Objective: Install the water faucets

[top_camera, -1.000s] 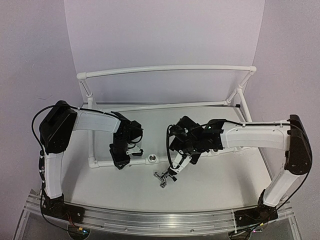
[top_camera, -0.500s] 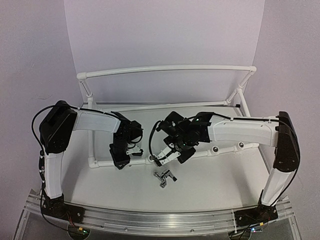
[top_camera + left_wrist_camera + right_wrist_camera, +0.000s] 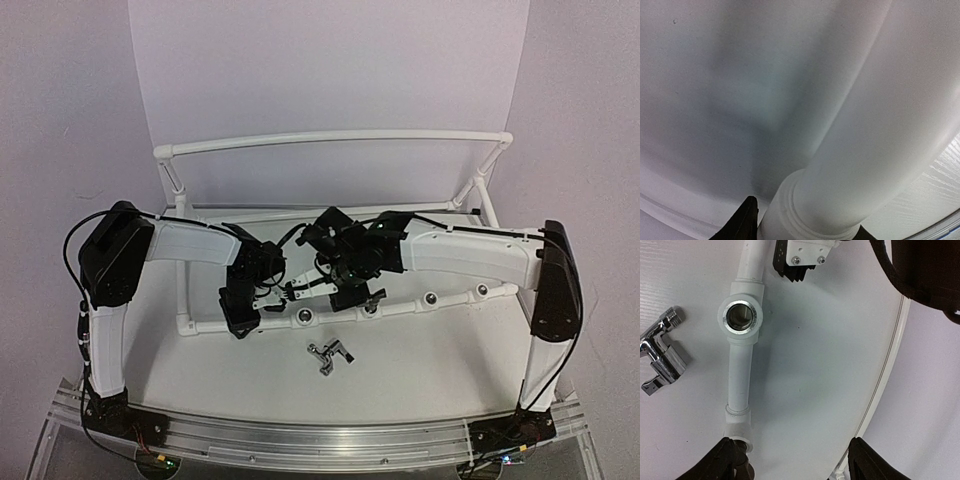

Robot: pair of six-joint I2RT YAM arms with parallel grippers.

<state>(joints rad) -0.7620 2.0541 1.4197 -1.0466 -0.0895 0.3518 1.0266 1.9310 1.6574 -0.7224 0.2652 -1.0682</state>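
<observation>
One small metal faucet (image 3: 328, 355) lies loose on the table in front of the white pipe frame (image 3: 455, 296); it also shows in the right wrist view (image 3: 660, 355). A second faucet is at a socket on the front rail. My left gripper (image 3: 240, 318) is shut on the frame's front rail, with the pipe (image 3: 865, 125) between its fingers (image 3: 746, 222). My right gripper (image 3: 293, 290) is open wide and empty (image 3: 797, 462). It hovers over the rail past an open silver-ringed socket (image 3: 740, 317) from the left gripper, near the second faucet.
The frame's tall back rail (image 3: 330, 140) and side posts stand behind the arms. More sockets (image 3: 430, 298) sit along the front rail to the right. The second faucet sits by the rail under the right wrist.
My right arm has swung left and back, from beside the loose faucet to above the front rail near the left gripper. The faucet and the left arm have not moved.
</observation>
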